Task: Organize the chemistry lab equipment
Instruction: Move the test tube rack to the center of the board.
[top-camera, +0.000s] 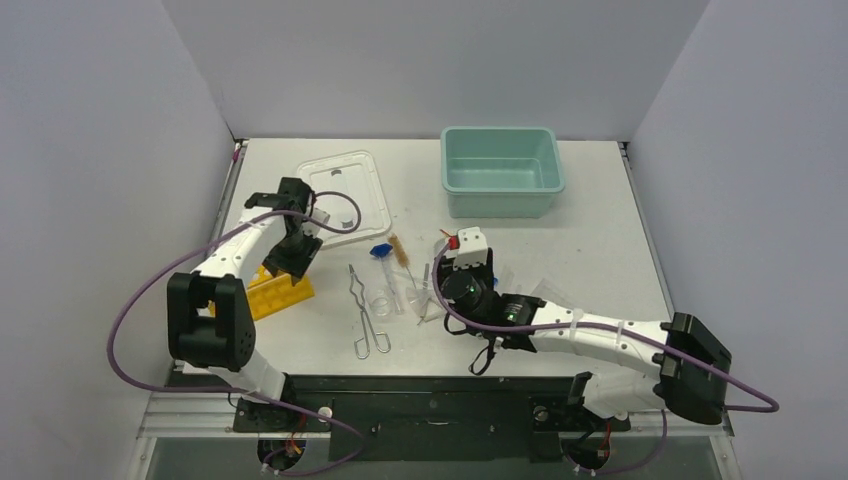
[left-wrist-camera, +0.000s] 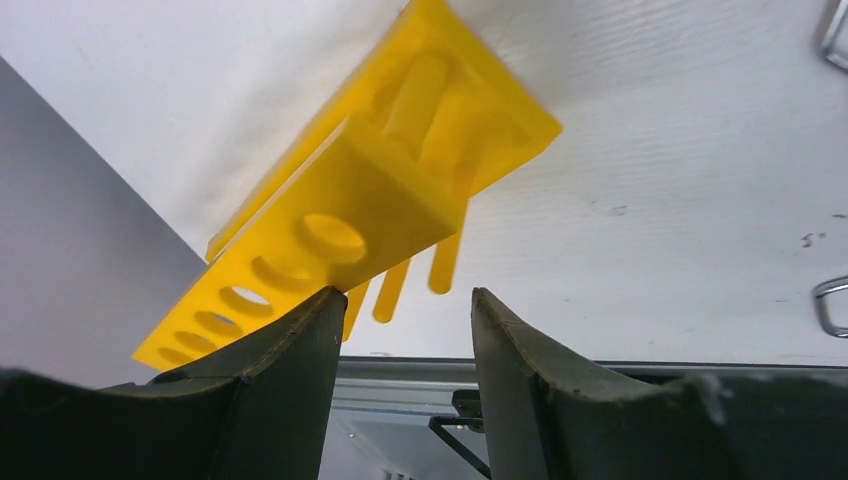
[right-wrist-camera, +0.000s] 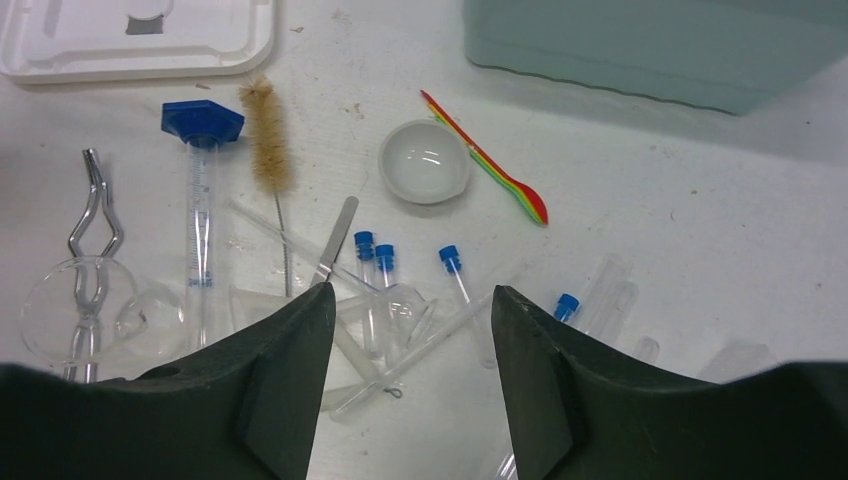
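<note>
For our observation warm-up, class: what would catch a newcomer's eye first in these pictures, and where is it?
The bright yellow holed plastic rack stands out at the left of the white table, beside the open left gripper. Then the teal rectangular plastic tub at the far edge, and blue-capped clear vials scattered mid-table before the open right gripper.

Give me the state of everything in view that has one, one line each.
teal tub, upright, open, empty
white lid, off the tub, flat on the table
yellow rack, holes empty
blue-capped vials, capped, lying down
round dish, upright, empty
left gripper, open, nothing clamped
right gripper, open, nothing clamped
</note>
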